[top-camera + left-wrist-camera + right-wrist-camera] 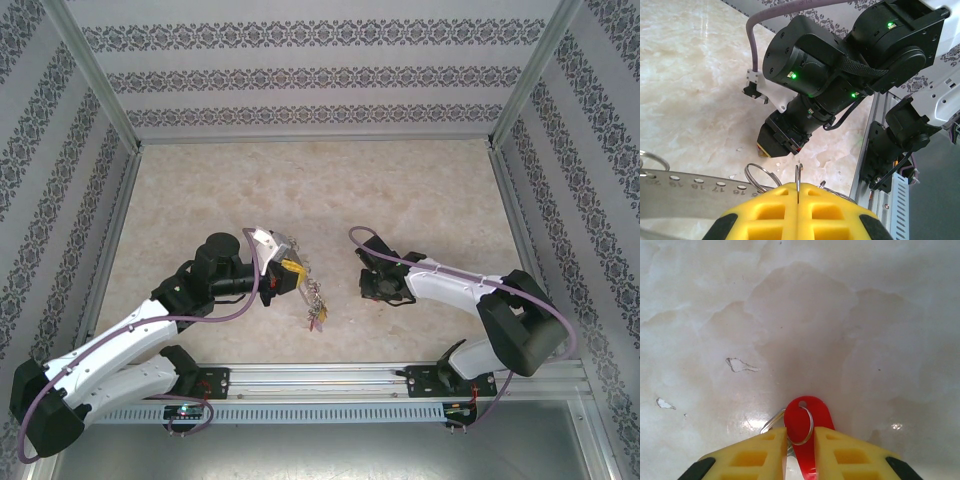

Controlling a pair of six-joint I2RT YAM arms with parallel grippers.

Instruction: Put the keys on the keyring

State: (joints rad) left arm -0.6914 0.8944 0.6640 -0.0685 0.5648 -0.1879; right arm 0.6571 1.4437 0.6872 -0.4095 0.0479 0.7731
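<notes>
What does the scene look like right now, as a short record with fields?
left fingers: shut on a thin metal ring of the keyring
right fingers: shut on the tag of the red-tagged key, a silvery ring through its hole
keyring: its rings and tags trail from the left fingers
task state: key and keyring apart, not yet joined
table: pale marbled surface

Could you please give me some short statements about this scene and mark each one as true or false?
1. The red tag sits between the right fingers. True.
2. The left fingers stand wide open. False: they are shut on a thin metal ring of the keyring.
3. The table has a pale, marble-like surface. True.
4. The red tag has nothing through its hole. False: a silvery ring passes through it.
</notes>
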